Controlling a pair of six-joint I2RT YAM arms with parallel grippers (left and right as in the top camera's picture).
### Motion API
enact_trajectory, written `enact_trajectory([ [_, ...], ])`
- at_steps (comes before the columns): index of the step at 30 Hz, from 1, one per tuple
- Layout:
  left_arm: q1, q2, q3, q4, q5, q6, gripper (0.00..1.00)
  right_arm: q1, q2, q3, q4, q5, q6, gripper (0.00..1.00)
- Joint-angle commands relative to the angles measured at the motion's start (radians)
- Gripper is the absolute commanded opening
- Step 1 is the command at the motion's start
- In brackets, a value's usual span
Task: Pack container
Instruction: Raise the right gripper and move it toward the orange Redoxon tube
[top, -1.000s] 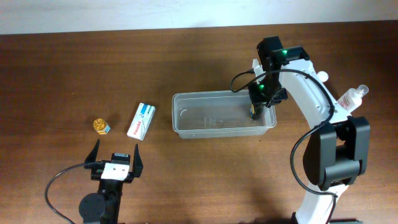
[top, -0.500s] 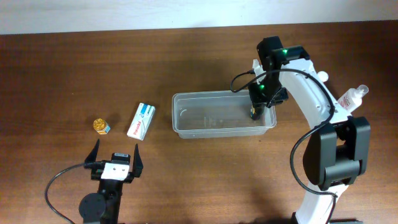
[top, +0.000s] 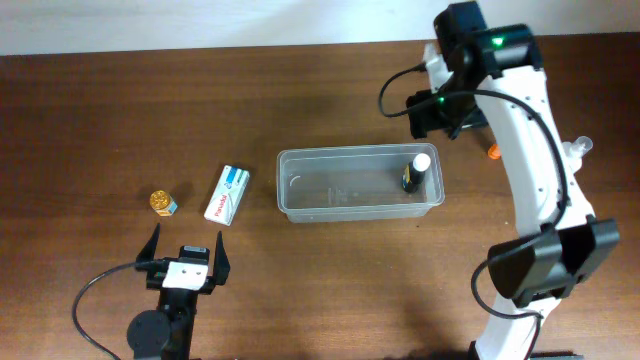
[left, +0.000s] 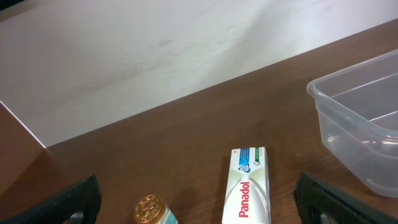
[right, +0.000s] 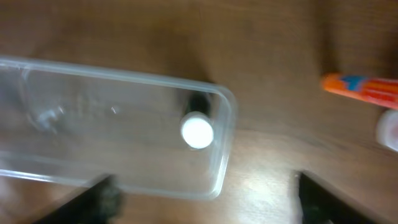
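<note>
The container (top: 287, 186) is a clear shallow tub at mid-table, also seen in the left wrist view (left: 364, 134) and the right wrist view (right: 225, 134). A small dark bottle with a white cap (top: 418, 170) (right: 198, 131) stands upright in its right end. My right gripper (top: 440, 112) (right: 208, 205) hangs open above and behind that end, holding nothing. Near the front left edge my left gripper (top: 187, 250) (left: 199, 205) rests wide open and empty, facing a white Panadol box (top: 227, 194) (left: 249, 186) and a gold-capped jar (top: 162, 203) (left: 152, 210).
An orange tube (top: 493, 153) (right: 360, 88) stands right of the container. A small clear bottle (top: 575, 150) sits at the far right, partly behind the right arm. The pale wall runs along the table's back edge.
My right gripper has opened, let go of the dark bottle and lifted up and back from the container. The bottle stays standing inside. The left arm has not moved.
</note>
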Motion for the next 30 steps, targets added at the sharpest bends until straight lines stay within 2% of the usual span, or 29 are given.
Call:
enact_trajectory([
  [1,0.004,-0.01,-0.002,-0.005,0.011,0.011,0.99,-0.008,-0.048,0.08,-0.064,0.103,0.014,0.99],
  [8,0.004,-0.01,-0.002,-0.005,0.011,0.011,0.99,-0.095,-0.115,0.094,-0.142,0.109,0.023,0.98],
  [19,0.004,-0.01,-0.002,-0.005,0.011,0.011,0.99,-0.324,-0.216,0.072,-0.142,0.1,0.04,0.98],
  [30,0.004,-0.01,-0.002,-0.005,0.011,0.011,0.99,-0.56,-0.233,0.047,-0.141,-0.008,0.022,0.98],
])
